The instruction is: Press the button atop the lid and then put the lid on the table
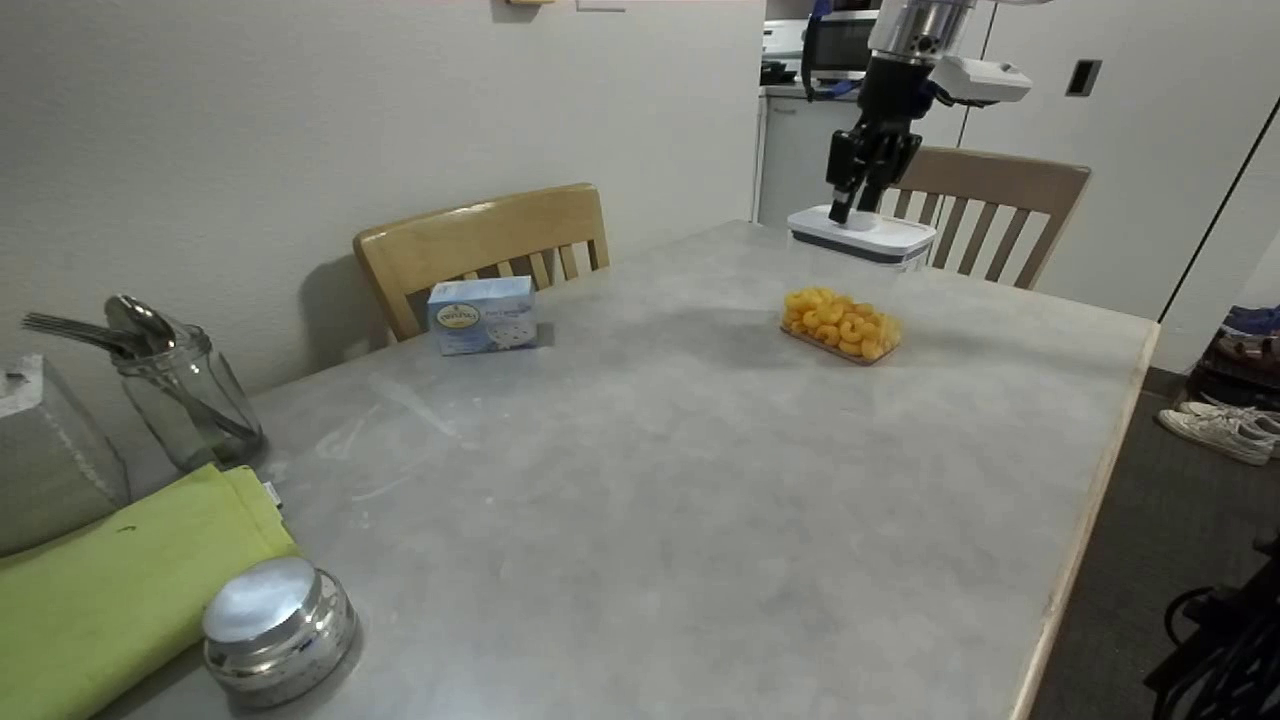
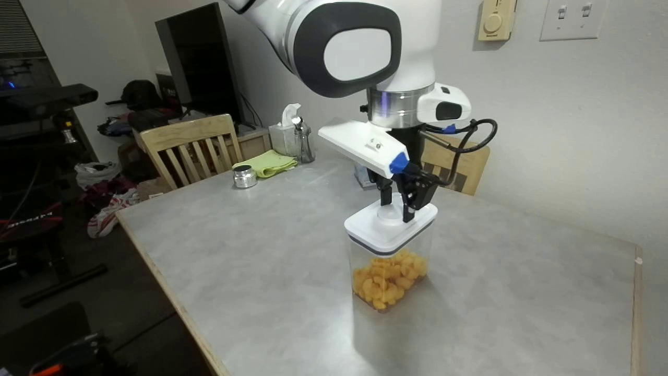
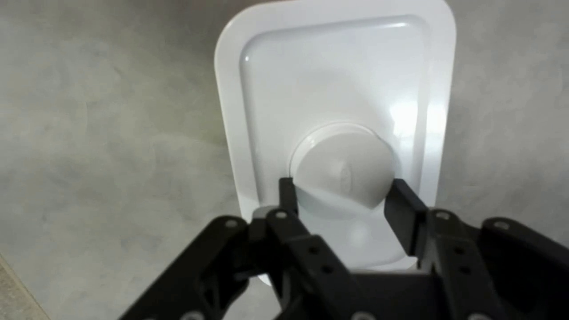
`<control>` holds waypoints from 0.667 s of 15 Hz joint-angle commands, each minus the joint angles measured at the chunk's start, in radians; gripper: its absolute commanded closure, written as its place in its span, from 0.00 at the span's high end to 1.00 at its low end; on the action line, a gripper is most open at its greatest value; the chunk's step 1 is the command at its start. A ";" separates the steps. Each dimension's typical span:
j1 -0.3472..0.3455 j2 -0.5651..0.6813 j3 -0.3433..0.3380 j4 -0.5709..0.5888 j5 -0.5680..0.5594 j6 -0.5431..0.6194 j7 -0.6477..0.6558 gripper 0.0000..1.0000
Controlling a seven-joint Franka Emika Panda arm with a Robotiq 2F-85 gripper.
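The white rectangular lid (image 3: 324,75) sits level on a clear container (image 2: 360,257) in both exterior views (image 1: 905,237) (image 2: 365,230). Yellow curved pieces (image 2: 389,279) fill the container's lower part. The container stands on the mottled grey table (image 1: 640,500). A round white button (image 3: 344,164) stands raised from the middle of the lid. My gripper (image 3: 341,183) points down over the lid, a finger on either side of the button. Both fingertips meet the button's sides in the wrist view. The gripper also shows in both exterior views (image 1: 853,210) (image 2: 397,210).
A blue-and-white box (image 1: 484,316) stands by the wall-side chair (image 1: 490,225). A shiny round metal jar (image 1: 280,632), a yellow-green cloth (image 1: 140,580) and a glass jar of cutlery (image 1: 190,400) lie at the table's far end from the container. Another chair (image 1: 990,190) stands behind the container.
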 commanded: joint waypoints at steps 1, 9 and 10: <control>0.004 -0.042 -0.006 -0.058 -0.012 -0.014 0.014 0.27; 0.026 -0.107 -0.018 -0.080 -0.059 -0.011 0.037 0.27; 0.031 -0.122 -0.019 -0.079 -0.073 -0.009 0.042 0.27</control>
